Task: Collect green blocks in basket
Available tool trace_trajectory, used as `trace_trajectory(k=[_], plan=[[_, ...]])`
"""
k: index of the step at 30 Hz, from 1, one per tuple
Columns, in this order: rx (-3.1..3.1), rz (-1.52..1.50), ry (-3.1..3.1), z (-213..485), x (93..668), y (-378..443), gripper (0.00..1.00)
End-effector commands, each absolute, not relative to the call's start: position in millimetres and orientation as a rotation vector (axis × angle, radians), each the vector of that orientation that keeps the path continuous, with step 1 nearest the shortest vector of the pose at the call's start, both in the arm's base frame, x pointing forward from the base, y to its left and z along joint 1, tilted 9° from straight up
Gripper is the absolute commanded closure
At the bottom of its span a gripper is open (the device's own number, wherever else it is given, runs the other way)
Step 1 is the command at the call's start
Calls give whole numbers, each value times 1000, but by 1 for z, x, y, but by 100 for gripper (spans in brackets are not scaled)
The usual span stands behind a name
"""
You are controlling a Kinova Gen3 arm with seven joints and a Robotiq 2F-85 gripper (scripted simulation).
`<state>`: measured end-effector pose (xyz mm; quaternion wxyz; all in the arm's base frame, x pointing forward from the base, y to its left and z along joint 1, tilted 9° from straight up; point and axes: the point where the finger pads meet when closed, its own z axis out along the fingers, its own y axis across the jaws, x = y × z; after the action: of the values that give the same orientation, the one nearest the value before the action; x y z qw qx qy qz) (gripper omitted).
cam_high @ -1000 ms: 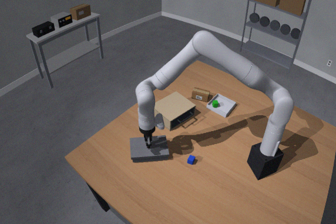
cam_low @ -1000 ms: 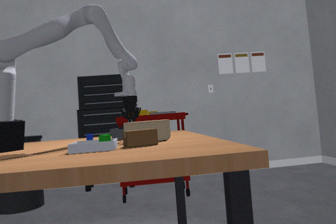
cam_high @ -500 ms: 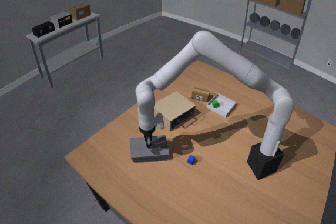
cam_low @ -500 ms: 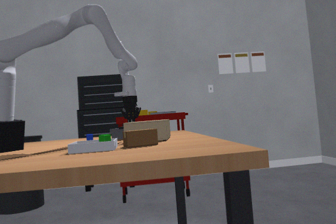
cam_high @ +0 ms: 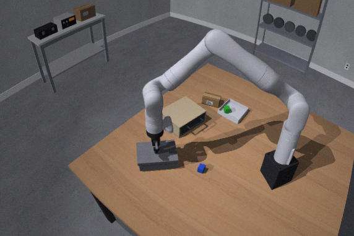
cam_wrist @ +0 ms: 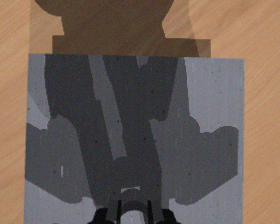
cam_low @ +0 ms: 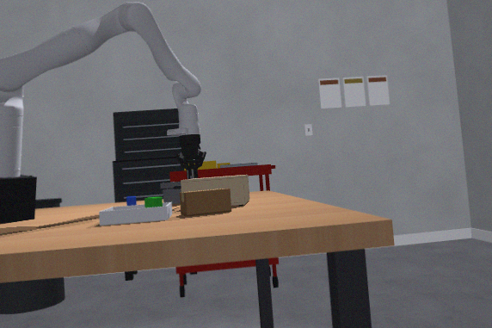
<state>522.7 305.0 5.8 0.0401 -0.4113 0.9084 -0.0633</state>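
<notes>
In the top view, the table (cam_high: 223, 199) (cam_low: 301, 226) (cam_wrist: 266, 110) is orange-brown with streaked wood grain; the metal box (cam_high: 143, 153) (cam_low: 172, 195) (cam_wrist: 216, 90) is grey, mottled by darker shadows, with the plain blue block (cam_high: 201, 168) (cam_low: 132, 201) at its 4 o'clock and the pale tan cabinet (cam_high: 184, 110) (cam_low: 241, 190) at its 1 o'clock. The basket (cam_high: 228, 118) (cam_low: 133, 216), at the cabinet's 3 o'clock, is white and contains a solid bright green block (cam_high: 226, 109) (cam_low: 153, 202) toward 9 o'clock. The carton (cam_high: 205, 98) (cam_low: 206, 202), at the basket's 10 o'clock, is brown with a white label bearing dark marks
</notes>
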Motion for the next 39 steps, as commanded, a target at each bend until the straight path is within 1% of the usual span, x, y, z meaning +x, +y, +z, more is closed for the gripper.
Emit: trace_trajectory(k=[1, 20, 39], plan=[[-1259, -193, 2781, 16, 522, 306, 90], [-1259, -193, 2781, 72, 515, 311, 90], [-1259, -193, 2781, 98, 512, 313, 90]])
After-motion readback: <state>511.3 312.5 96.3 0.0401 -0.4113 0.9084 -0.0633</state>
